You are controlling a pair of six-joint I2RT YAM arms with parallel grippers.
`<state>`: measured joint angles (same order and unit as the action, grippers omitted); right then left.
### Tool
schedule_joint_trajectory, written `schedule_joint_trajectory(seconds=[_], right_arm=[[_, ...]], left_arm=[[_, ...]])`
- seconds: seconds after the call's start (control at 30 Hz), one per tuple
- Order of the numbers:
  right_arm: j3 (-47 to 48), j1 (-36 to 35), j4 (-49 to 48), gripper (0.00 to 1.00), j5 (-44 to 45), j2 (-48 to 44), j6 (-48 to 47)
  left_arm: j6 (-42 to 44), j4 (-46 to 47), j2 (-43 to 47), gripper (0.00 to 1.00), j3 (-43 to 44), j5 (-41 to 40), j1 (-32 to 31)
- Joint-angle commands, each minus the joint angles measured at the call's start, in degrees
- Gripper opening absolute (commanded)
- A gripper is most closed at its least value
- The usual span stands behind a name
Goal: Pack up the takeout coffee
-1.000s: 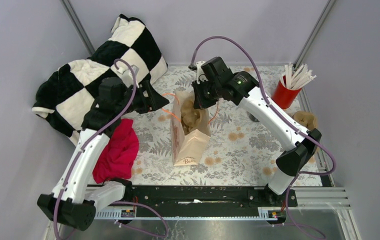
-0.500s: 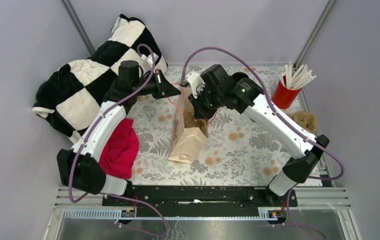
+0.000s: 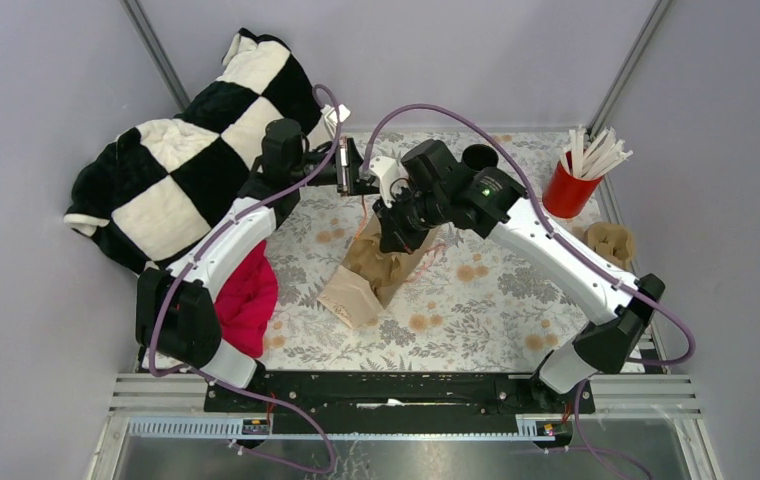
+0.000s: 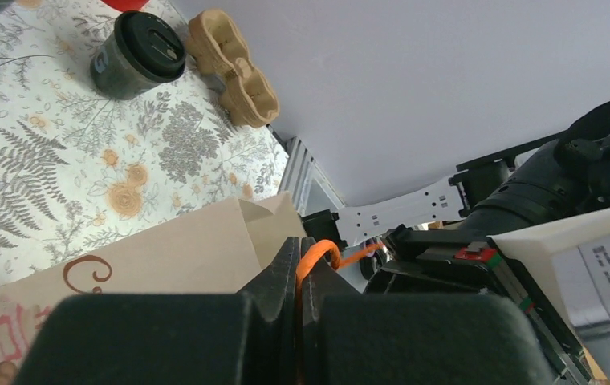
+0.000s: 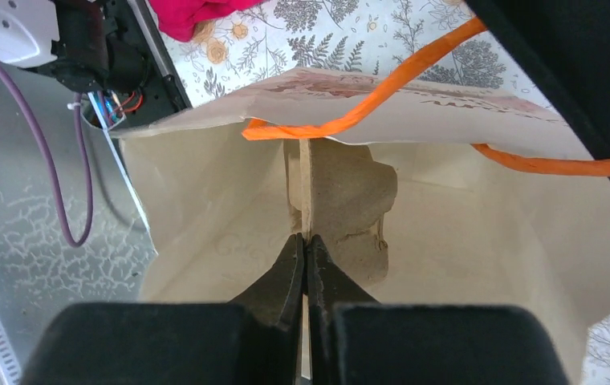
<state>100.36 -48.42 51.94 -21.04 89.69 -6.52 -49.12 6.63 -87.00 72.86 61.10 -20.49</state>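
The takeout coffee (image 4: 137, 54), a small black cup with a round black lid, stands on the floral cloth in the left wrist view; the right arm hides it from above. A brown paper bag (image 3: 361, 285) leans tilted mid-table. My left gripper (image 3: 356, 182) is shut on one orange handle (image 4: 322, 253) at the bag's rim (image 4: 165, 257). My right gripper (image 5: 306, 241) reaches into the bag's mouth, shut on the thin edge of a cardboard cup holder (image 5: 342, 200) inside. From above, the right gripper (image 3: 393, 225) sits at the bag's opening.
A black-and-white checkered blanket (image 3: 186, 150) and a red cloth (image 3: 241, 300) lie at the left. At the right are a red cup of white straws (image 3: 568, 188) and a spare cardboard cup holder (image 3: 611, 240). A black cup rim (image 3: 478, 157) shows behind the right arm.
The left gripper swung right to the bag and shut on its orange handle. The bag went from upright to tilted, and the right gripper shifted toward the front with it.
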Motion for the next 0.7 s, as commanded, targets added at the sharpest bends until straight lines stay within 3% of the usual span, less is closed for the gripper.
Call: schedule_joint_trajectory(seconds=[0.0, 0.13, 0.3, 0.5, 0.57, 0.63, 0.67], right_arm=[[-2.49, -0.28, -6.83, 0.0, -0.86, 2.91, 6.14], [-2.92, 1.2, -7.59, 0.0, -5.4, 6.76, 8.21], [-7.31, 3.42, -16.23, 0.0, -10.05, 6.49, 8.81], [-3.27, 4.13, -11.93, 0.02, -9.34, 10.21, 5.14], [-1.56, 4.1, -10.22, 0.06, -6.94, 10.92, 3.9], [1.5, 4.04, -7.54, 0.21, -1.82, 11.99, 3.56], [3.57, 4.04, -5.83, 0.35, 1.09, 12.56, 3.85]], left_arm=[[3.45, 2.24, 1.62, 0.0, -2.51, 2.18, 1.63], [3.25, 3.97, 3.0, 0.0, -6.43, 2.34, 4.49], [3.23, 5.44, 3.74, 0.0, -8.51, 2.51, 5.82], [3.9, 5.0, 4.31, 0.0, -8.89, 2.16, 6.29], [4.9, 3.55, 4.59, 0.0, -8.89, 1.57, 6.49], [5.59, 3.05, 4.7, 0.0, -9.07, 1.07, 6.64], [5.72, 2.87, 4.67, 0.0, -9.13, 0.95, 6.73]])
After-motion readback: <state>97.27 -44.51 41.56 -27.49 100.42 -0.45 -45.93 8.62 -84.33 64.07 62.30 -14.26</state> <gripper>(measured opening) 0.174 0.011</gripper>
